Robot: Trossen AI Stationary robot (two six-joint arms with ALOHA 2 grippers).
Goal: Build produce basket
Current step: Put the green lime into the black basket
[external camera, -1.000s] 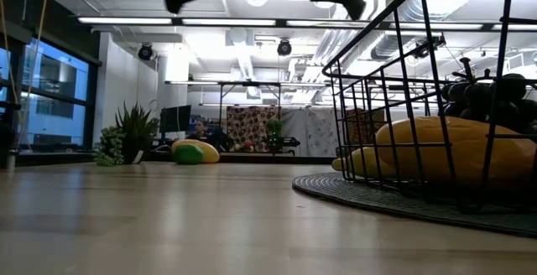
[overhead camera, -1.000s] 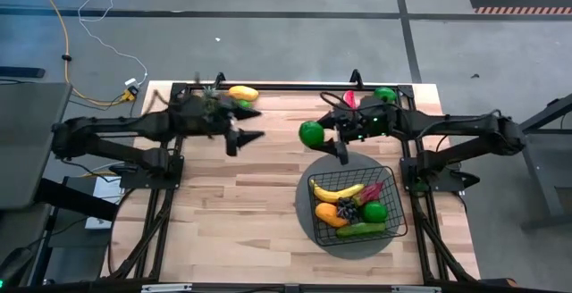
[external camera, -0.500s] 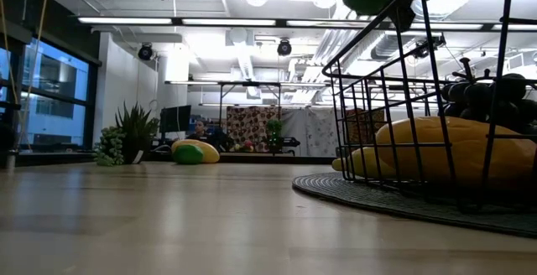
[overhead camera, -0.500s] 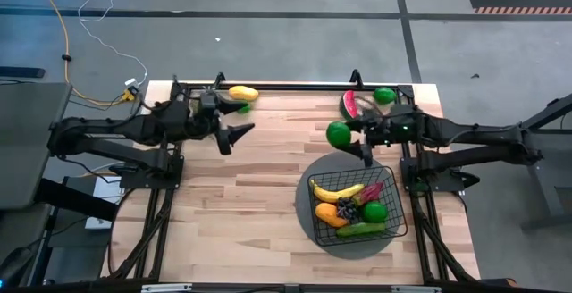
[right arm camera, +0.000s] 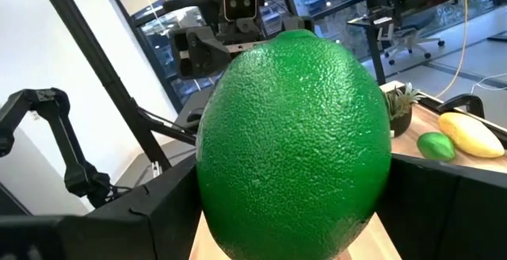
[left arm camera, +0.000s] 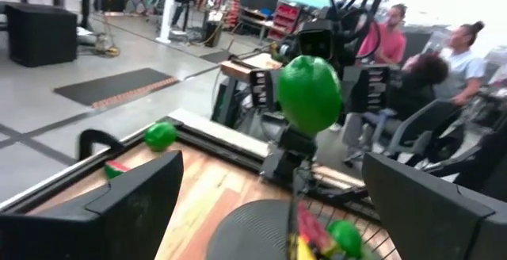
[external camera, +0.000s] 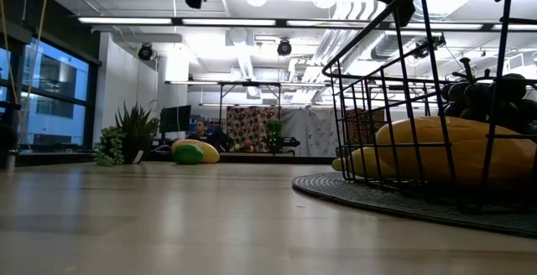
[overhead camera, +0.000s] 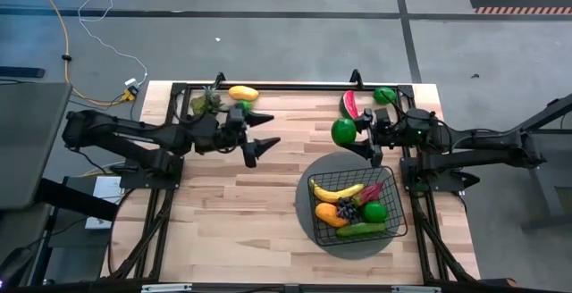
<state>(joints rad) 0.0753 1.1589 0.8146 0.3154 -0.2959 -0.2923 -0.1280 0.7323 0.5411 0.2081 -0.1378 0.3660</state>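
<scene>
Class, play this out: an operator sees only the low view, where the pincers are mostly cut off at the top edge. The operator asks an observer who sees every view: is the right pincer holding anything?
Observer: Yes, the right pincer grips a green lime.
Operator: Is it over the basket?
Observer: Not yet; the basket lies nearer the table's front edge.
Operator: And the left pincer?
Observer: The left pincer is open and empty, above bare table.
</scene>
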